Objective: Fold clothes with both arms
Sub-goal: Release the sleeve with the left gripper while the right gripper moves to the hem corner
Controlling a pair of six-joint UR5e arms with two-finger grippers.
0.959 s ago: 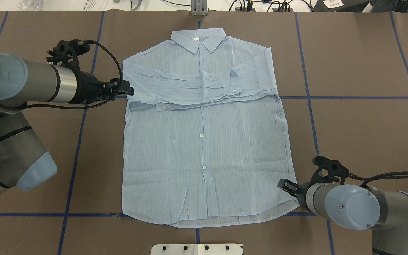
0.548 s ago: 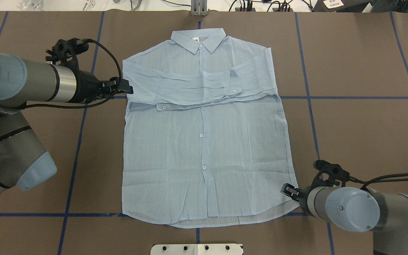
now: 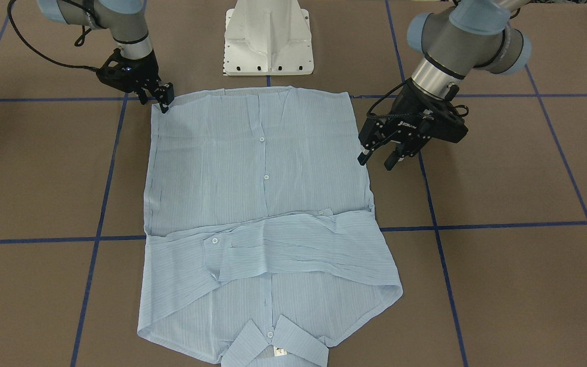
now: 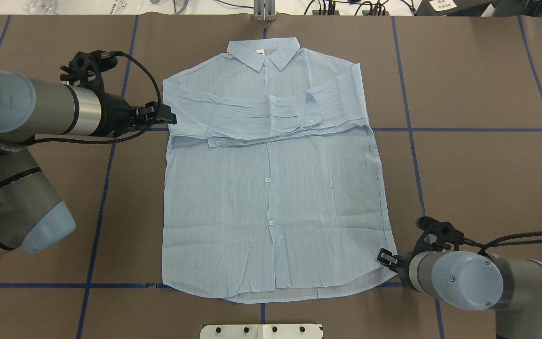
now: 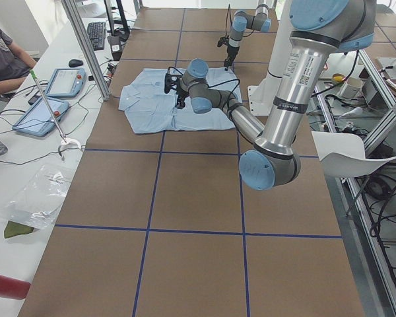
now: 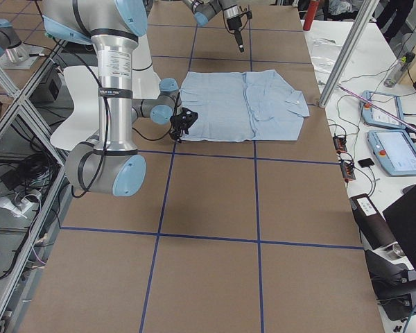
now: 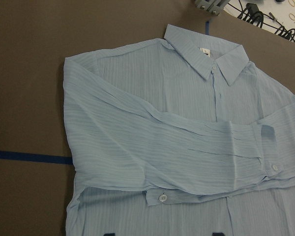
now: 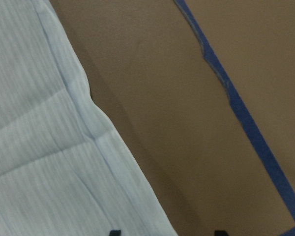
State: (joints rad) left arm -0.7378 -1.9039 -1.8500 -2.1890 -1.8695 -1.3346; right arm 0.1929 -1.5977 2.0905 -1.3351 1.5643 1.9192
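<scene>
Left fingers (image 4: pixel 168 116): spread wide, nothing between them. They sit just off the shirt's (image 4: pixel 271 197) 9 o'clock edge, beside the fold of the sleeves, not gripping cloth. The wrist view looks down on the chest and collar (image 4: pixel 264 52) from above.

Right fingers (image 4: pixel 385 257): also parted, holding nothing. They are low at the hem corner, about 5 o'clock on the shirt. In the wrist view one tip is over cloth and the other over bare worktop (image 4: pixel 464 84), so they straddle the side edge. Cannot tell whether they touch it.

Left arm (image 4: pixel 40 110) reaches in level from 9 o'clock. Right arm (image 4: pixel 468 280) comes in from 4 o'clock.

Shirt lies flat, front up and buttoned, mid-worktop. Collar at 12 o'clock, hem at 6. Both sleeves are folded across the chest, cuffs at opposite sides. Blue tape lines (image 4: pixel 464 129) grid the brown surface.
</scene>
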